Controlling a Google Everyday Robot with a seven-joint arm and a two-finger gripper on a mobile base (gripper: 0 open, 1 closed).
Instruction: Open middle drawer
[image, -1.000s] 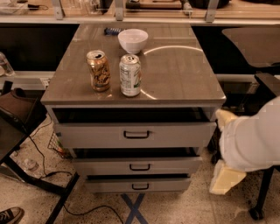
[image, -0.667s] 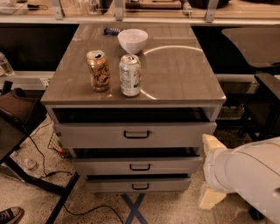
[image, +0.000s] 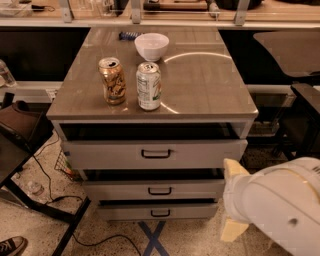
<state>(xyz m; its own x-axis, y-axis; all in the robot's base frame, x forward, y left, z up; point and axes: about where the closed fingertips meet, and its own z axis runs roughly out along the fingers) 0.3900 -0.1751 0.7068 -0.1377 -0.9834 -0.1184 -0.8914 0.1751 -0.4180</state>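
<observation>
The middle drawer (image: 115, 190) is the second light-grey front of the cabinet, with a small black bar handle (image: 160, 191) at its centre. A dark gap shows above its front, and its inside is not visible. My gripper (image: 231, 200) is at the lower right, just off the drawer's right end and well right of the handle. Its two cream fingers (image: 234, 169) stand apart, one above the other, with nothing between them. The white arm (image: 280, 210) covers part of the gripper.
On the cabinet top (image: 200, 85) stand a brown can (image: 112, 80), a white-green can (image: 149, 85) and a white bowl (image: 151, 46). The top drawer (image: 155, 154) and lowest drawer (image: 159, 212) frame the middle one. A dark chair (image: 20, 135) and cables (image: 50, 185) lie left.
My arm and gripper have moved down and left, from beside the top drawer's right end to beside the middle drawer's right end. The drawers have not moved.
</observation>
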